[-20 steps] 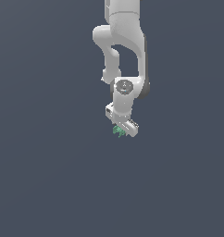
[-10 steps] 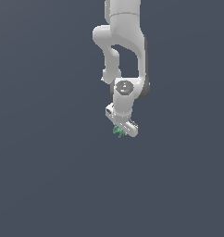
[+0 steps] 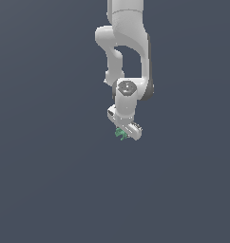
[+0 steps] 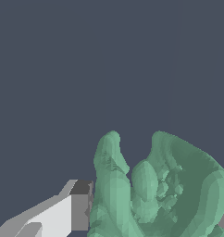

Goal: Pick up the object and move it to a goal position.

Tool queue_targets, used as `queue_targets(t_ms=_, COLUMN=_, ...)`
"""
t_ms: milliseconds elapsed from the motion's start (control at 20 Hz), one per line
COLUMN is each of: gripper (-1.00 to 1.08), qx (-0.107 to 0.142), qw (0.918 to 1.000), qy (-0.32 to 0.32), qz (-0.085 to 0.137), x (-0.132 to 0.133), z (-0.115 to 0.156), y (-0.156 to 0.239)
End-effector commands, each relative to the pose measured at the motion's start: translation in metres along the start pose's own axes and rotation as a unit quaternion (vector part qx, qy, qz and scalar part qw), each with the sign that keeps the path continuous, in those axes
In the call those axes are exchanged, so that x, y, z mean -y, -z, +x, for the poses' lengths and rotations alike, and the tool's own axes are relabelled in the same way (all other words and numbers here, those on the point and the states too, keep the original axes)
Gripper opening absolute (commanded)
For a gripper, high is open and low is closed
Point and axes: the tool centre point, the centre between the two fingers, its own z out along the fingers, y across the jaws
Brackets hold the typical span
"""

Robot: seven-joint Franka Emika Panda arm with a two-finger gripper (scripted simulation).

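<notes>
The object (image 3: pixel 119 134) is a tiny teal-green lumpy thing with small prongs, sitting at the tip of the white robot hand in the exterior view. My gripper (image 3: pixel 123 134) points down and is shut on it. In the wrist view the object (image 4: pixel 155 190) fills the space between the fingers: one grey finger pad (image 4: pixel 79 210) presses against its side, and the other finger barely shows at the picture's edge. The object's prongs stick out beyond the fingertips.
The white arm (image 3: pixel 129 42) reaches in from the top of the exterior view. Everything around it is a plain dark grey-blue background, with no other object, edge or marker showing.
Hardly anything differs. The hand with the object in it has shifted only very slightly, and the grip is unchanged.
</notes>
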Motion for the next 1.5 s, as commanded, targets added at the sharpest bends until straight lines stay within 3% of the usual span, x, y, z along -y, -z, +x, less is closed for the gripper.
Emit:
queue_targets(t_ms=0, gripper=-1.0, qx=0.0, qw=1.0, qy=0.0, qz=0.0, x=-0.001, z=0.004, y=0.01)
queue_targets(t_ms=400, gripper=-1.0, qx=0.0, qw=1.0, qy=-0.001, qz=0.0, x=-0.011, z=0.026, y=0.064)
queue_targets(t_ms=1100, gripper=-1.0, qx=0.0, qw=1.0, qy=-0.001, qz=0.0, x=-0.033, z=0.084, y=0.206)
queue_targets(t_ms=1450, gripper=-1.0, qx=0.0, qw=1.0, qy=-0.001, qz=-0.001, x=-0.039, z=0.107, y=0.259)
